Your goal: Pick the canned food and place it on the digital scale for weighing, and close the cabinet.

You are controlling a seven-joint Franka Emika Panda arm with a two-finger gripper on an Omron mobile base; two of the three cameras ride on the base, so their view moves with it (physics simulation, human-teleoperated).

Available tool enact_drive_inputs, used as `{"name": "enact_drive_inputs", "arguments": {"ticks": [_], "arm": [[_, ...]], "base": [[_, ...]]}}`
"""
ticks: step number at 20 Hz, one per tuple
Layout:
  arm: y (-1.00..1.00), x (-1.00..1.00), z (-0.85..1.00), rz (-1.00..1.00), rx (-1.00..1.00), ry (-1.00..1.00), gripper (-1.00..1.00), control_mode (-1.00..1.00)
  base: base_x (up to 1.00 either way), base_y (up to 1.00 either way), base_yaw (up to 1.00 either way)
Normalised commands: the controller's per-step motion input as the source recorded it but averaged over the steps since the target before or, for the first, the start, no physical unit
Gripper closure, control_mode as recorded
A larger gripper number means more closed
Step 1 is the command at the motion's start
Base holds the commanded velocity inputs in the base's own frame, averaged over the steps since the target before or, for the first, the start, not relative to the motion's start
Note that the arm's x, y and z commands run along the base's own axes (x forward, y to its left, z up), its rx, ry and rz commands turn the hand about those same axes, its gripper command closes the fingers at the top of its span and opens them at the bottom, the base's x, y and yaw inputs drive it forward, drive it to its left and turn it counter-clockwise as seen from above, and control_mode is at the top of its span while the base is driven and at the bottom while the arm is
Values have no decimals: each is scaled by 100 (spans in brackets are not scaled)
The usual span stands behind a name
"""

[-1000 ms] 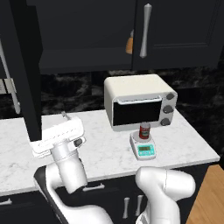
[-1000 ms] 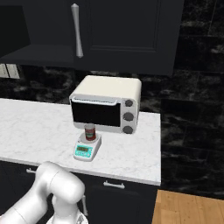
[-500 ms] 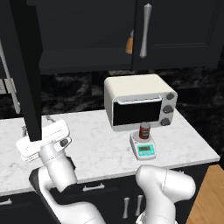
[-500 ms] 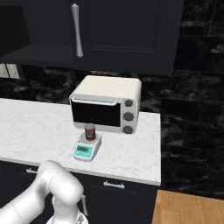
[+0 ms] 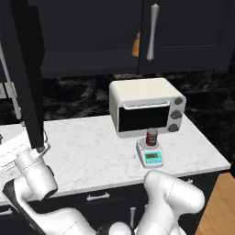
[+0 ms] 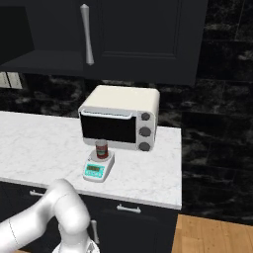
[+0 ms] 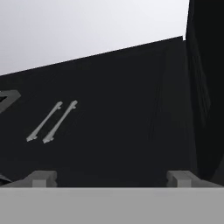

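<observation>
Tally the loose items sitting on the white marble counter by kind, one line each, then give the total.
Toaster oven: 1
Digital scale: 1
Canned food, standing on the scale: 1
Total: 3

open cabinet door (image 5: 25, 73) over counter's left, marble counter (image 5: 87, 156) mid-span free
</observation>
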Motion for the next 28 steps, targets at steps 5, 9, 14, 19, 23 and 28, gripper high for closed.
{"name": "enact_drive_inputs", "arguments": {"ticks": [5,9,14,19,23,28], "arm": [[87,0,0,0,0,-5,-100,-100],[81,0,1,0,0,-3,-100,-100],[9,0,19,0,11,-1,-100,-100],[-48,-8,43,-1,20,-7,-100,-100],[-60,-23,45,-2,20,-17,-100,-100],[-100,-3,14,-3,31,-7,-100,-100]], "base": [[0,0,0],[0,0,0],[0,0,0],[0,0,0],[0,0,0],[0,0,0]]}}
